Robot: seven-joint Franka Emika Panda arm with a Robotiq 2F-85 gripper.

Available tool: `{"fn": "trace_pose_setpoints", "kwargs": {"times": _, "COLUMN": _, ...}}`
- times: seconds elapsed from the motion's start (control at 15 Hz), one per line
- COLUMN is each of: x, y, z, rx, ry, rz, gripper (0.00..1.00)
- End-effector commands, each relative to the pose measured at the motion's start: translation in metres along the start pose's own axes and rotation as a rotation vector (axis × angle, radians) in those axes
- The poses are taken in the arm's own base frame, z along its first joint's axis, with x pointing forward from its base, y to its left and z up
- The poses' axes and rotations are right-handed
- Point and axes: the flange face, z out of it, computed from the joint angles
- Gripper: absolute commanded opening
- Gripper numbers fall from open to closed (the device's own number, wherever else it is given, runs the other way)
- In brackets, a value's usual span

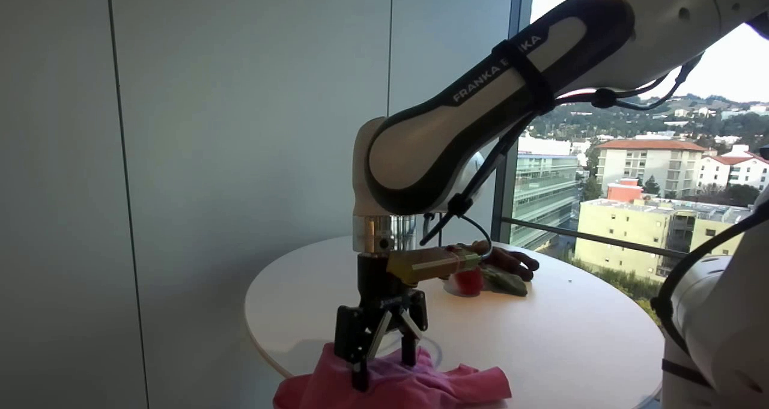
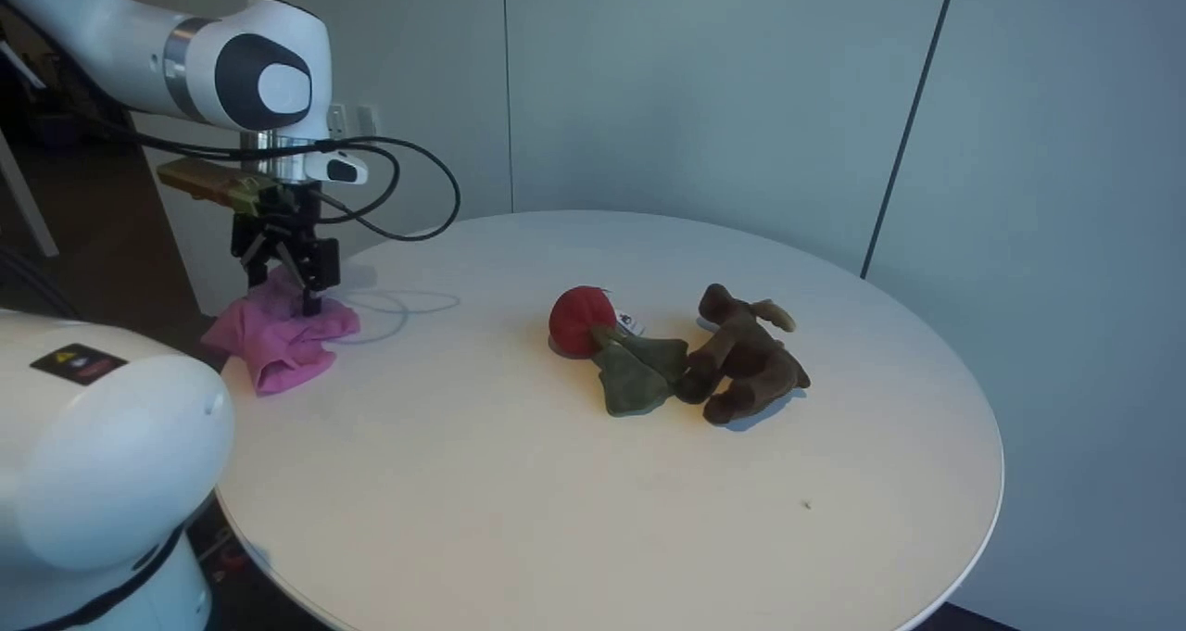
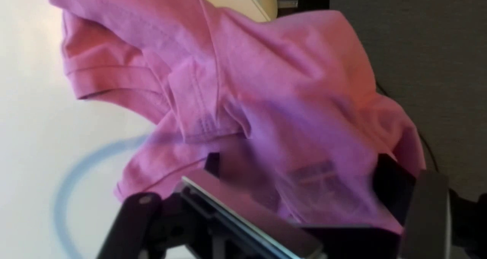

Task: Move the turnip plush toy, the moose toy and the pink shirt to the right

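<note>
The pink shirt lies crumpled at the table's edge and partly overhangs it; it also shows in an exterior view and the wrist view. My gripper points down at the shirt, fingers spread, tips at the cloth; it also shows in an exterior view. In the wrist view the gripper is open, with shirt fabric between its fingers. The turnip plush toy, red with green leaves, lies mid-table. The brown moose toy lies on its side, touching the leaves. The arm partly hides both toys in an exterior view.
The round white table stands close to a grey wall. The robot base stands at the table's edge near the shirt. Loose black cables hang from the wrist. A large window is beyond the table.
</note>
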Motion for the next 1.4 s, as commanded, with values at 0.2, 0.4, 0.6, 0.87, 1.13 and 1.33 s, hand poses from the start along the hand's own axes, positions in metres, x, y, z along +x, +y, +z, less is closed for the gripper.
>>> {"fn": "trace_pose_setpoints", "kwargs": {"times": 0.2, "x": -0.007, "y": 0.000, "z": 0.015, "rx": -0.073, "ry": 0.016, "rz": 0.016, "gripper": 0.52}}
{"fn": "trace_pose_setpoints", "kwargs": {"times": 0.4, "x": -0.006, "y": -0.001, "z": 0.011, "rx": -0.082, "ry": 0.034, "rz": 0.020, "gripper": 0.28}}
{"fn": "trace_pose_setpoints", "kwargs": {"times": 0.6, "x": 0.010, "y": 0.011, "z": -0.016, "rx": -0.130, "ry": 0.136, "rz": 0.037, "gripper": 0.07}}
{"fn": "trace_pose_setpoints", "kwargs": {"times": 0.87, "x": 0.045, "y": 0.075, "z": -0.091, "rx": -0.216, "ry": 0.300, "rz": 0.154, "gripper": 0.08}}
{"fn": "trace_pose_setpoints", "kwargs": {"times": 1.13, "x": 0.070, "y": 0.161, "z": -0.167, "rx": -0.299, "ry": 0.437, "rz": 0.315, "gripper": 0.08}}
{"fn": "trace_pose_setpoints", "kwargs": {"times": 1.33, "x": 0.076, "y": 0.219, "z": -0.199, "rx": -0.396, "ry": 0.509, "rz": 0.435, "gripper": 0.08}}
